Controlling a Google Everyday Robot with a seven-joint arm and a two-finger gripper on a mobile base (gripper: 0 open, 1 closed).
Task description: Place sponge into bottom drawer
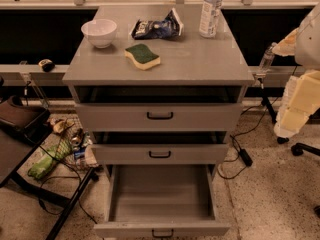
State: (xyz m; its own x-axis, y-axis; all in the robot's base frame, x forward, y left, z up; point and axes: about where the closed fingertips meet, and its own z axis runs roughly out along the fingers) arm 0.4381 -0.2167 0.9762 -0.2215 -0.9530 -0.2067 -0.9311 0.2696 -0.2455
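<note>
Reaching for the sponge [142,56] on the counter [200,61] seems next: the gripper [295,110] hangs at the right edge, open or closed I cannot tell, and the bottom drawer [160,196] stands open.

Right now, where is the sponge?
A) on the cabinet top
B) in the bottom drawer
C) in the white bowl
A: the sponge lies on the cabinet top, the bottom drawer is open, and the tool is at the right edge, away from both.

Arm [302,100] cut by right edge; jaws out of view.
</note>
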